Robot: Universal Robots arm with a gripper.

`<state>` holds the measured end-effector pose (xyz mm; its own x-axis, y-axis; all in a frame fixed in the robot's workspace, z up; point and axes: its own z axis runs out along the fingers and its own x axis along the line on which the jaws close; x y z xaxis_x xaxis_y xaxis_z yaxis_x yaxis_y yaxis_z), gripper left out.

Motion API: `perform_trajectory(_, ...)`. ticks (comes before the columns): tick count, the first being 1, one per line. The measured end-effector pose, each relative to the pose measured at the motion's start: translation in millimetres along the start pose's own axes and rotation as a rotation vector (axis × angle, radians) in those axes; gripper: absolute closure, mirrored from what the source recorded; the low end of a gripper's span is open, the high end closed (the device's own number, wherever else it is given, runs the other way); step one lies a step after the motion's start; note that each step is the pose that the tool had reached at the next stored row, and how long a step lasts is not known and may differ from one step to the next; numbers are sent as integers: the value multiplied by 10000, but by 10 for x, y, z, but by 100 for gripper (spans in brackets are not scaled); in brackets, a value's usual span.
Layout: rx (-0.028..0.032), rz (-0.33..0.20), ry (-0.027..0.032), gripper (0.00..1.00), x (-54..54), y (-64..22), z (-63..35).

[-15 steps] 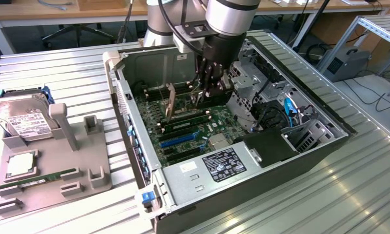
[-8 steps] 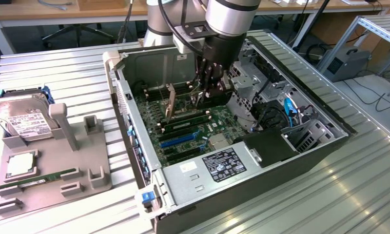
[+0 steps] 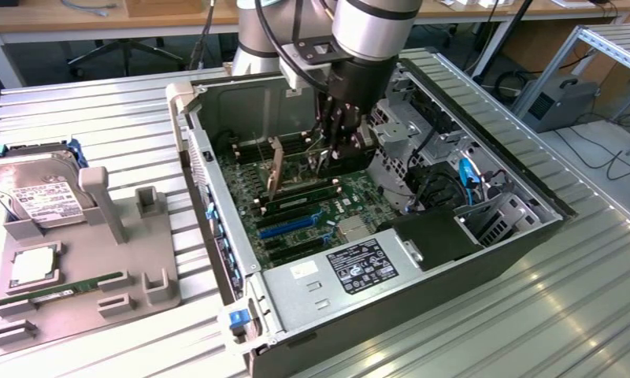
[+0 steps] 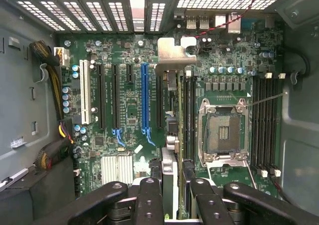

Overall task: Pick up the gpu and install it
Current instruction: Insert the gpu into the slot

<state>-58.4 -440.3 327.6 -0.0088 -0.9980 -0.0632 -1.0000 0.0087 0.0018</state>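
My gripper (image 3: pixel 334 157) reaches down into the open computer case (image 3: pixel 205 150) and is shut on the gpu (image 3: pixel 294 177), a dark card held on edge over the motherboard (image 3: pixel 305 228). In the wrist view the gpu (image 4: pixel 180 115) appears edge-on between the black fingers (image 4: pixel 149 197). Its silvery end bracket (image 4: pixel 172 55) points at the case's rear slot openings. The card stands just beside the long blue slot (image 4: pixel 145 100), above a black slot. I cannot tell whether its lower edge touches the slot.
The empty processor socket (image 4: pixel 222 130) and memory slots (image 4: pixel 264 125) lie close beside the card. Cables and a drive cage (image 3: pixel 409 134) crowd the case's far side. On the exterior view's left, a grey holder (image 3: pixel 116 260) carries a hard drive (image 3: pixel 37 193) and a green memory stick (image 3: pixel 68 287).
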Motion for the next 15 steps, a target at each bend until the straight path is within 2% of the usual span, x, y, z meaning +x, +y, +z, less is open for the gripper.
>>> perform_trajectory(15, 1, 0, 0, 73, 29, 3, 9)
